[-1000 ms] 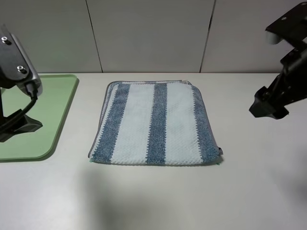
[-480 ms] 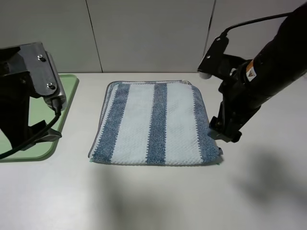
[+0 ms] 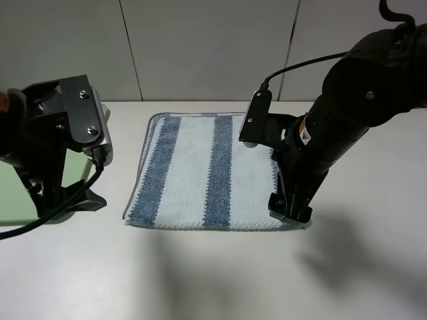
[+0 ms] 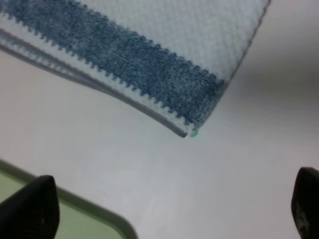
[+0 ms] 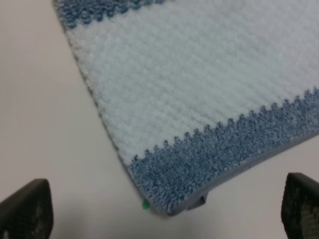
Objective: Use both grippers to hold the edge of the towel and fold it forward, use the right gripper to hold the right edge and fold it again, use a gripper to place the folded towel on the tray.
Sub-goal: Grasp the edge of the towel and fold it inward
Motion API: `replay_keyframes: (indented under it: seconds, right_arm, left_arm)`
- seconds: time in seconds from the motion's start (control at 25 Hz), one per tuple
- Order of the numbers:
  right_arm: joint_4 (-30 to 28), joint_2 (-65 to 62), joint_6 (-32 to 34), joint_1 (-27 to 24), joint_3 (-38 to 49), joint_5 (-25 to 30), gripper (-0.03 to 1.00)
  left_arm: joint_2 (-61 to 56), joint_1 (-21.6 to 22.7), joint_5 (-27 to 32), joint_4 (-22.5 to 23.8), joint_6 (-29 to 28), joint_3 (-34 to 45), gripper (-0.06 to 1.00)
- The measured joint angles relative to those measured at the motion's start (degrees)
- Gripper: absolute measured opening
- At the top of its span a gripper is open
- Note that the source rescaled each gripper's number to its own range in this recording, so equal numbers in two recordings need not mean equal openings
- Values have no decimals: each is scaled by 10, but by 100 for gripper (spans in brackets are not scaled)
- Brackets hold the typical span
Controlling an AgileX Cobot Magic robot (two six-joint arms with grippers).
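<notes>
Right gripper (image 3: 291, 212): fingers spread wide, nothing pinched; tips point down at the towel's near right corner, and in the right wrist view that corner lies between and just ahead of the two fingertips. Cannot tell whether the tips touch the cloth yet. The right edge (image 5: 239, 167), blue-grey stripe with grey binding, runs away from this gripper under its own arm. Left gripper (image 3: 75, 203): also spread wide and holding nothing; bare table (image 4: 149, 179) under it, with the towel's near left corner ahead of its fingers and apart from them, not yet between them. That corner shows stacked layers of rim in the left wrist view. The towel (image 3: 200, 167) lies flat on the table between the two grippers, its near edge (image 3: 207, 227) running from one gripper toward the other. Step, by judgement: approach for the first two-handed grasp; forward fold not begun. Next move calls for the left gripper to close in on its corner, both to settle onto the near rim, and each to catch all layers before lifting together. The tray (image 3: 12, 197) sits beyond the left gripper, on the side away from the towel; the part showing holds nothing, the rest hidden behind that arm
</notes>
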Motion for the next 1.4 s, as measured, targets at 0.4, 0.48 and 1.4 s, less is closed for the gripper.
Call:
replay_keyframes:
  seconds: [0.4, 0.48, 1.4]
  right_arm:
    - [0, 2, -52, 0, 0, -10, 100]
    - [0, 2, -72, 0, 0, -20, 100]
    - [-27, 130, -191, 0, 0, -63, 100]
  left_arm:
    - [84, 0, -36, -33, 49, 0, 90]
    - [101, 0, -54, -50, 52, 0, 90]
    - [210, 0, -99, -42, 255, 0, 89]
